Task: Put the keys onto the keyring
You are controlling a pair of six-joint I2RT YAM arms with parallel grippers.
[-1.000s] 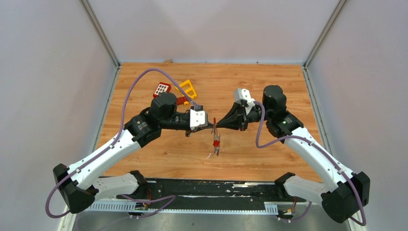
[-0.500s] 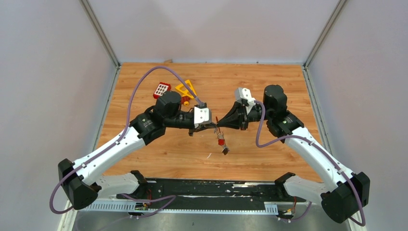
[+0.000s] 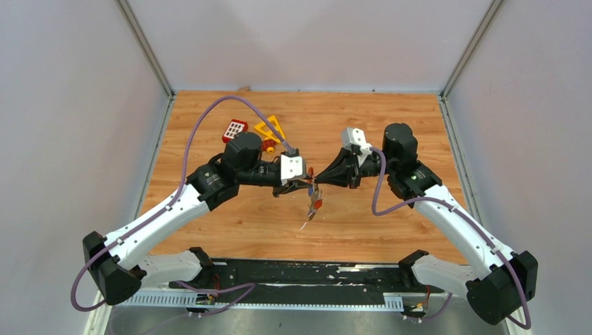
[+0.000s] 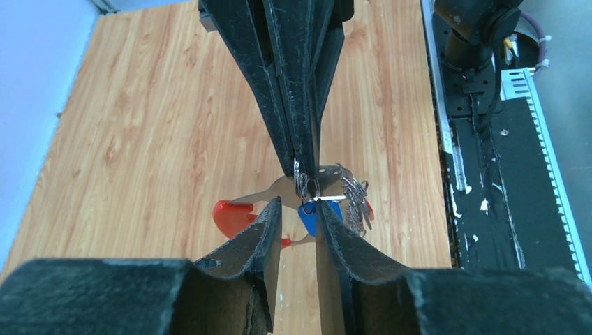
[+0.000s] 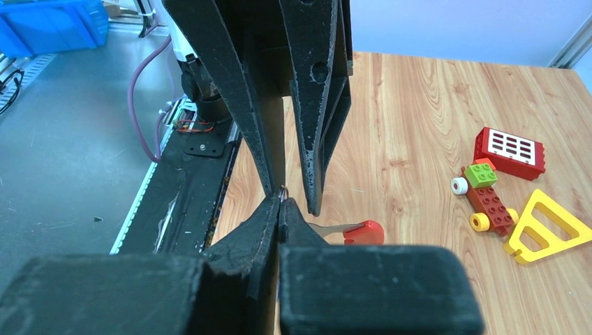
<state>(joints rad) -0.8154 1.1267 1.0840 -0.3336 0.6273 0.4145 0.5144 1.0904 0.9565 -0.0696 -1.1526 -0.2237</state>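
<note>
Left gripper [image 4: 299, 213] has parted its fingers and the dangling keys [image 3: 313, 204] have swung back left, hanging mid-air from the keyring [image 4: 305, 185] pinched in the pressed-together right gripper [image 5: 280, 204]; threading step, next probably needs a squarer regrip on the blue key [image 4: 311, 218].

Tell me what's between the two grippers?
In the left wrist view, a silver metal ring and a blue-headed key hang between the shut right gripper and the open jaws of the left gripper.
</note>
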